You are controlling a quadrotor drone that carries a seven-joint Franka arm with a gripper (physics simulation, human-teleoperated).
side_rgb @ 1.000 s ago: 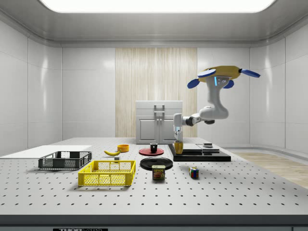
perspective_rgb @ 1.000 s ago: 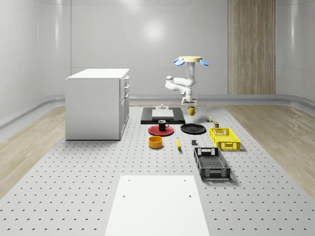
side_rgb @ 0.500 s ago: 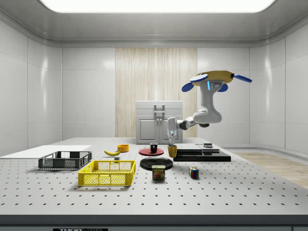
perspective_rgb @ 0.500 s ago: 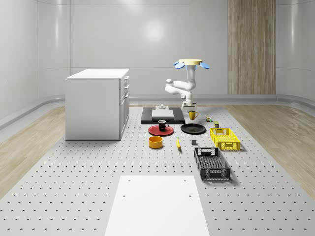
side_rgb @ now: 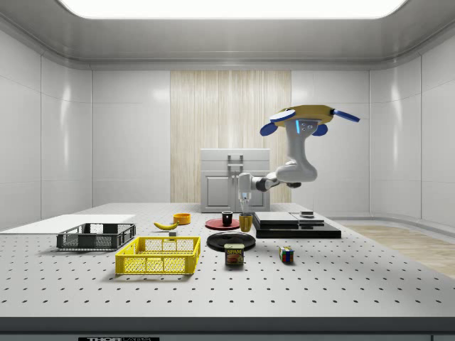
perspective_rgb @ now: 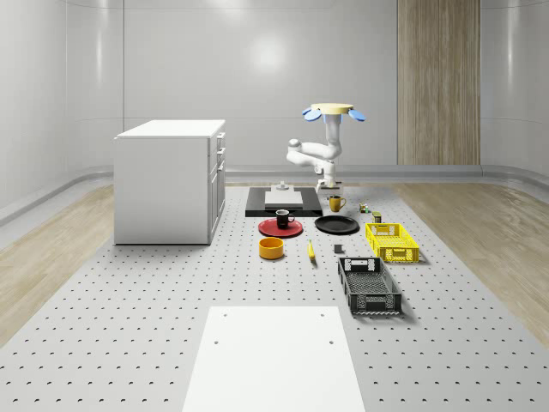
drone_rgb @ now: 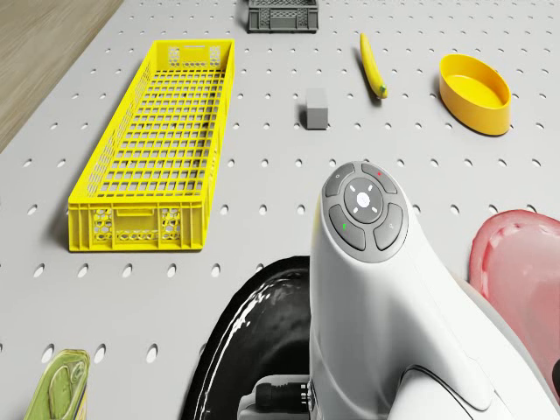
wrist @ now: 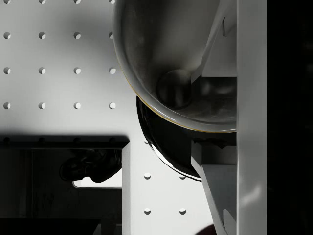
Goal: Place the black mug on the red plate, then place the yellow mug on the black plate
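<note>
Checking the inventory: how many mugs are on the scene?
2. The black mug stands on the red plate. The yellow mug hangs in the gripper by the black plate's far edge, the drone hovering above.

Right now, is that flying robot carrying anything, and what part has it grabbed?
Yes: the gripper holds the yellow mug by its rim, one finger inside the cup.
</note>
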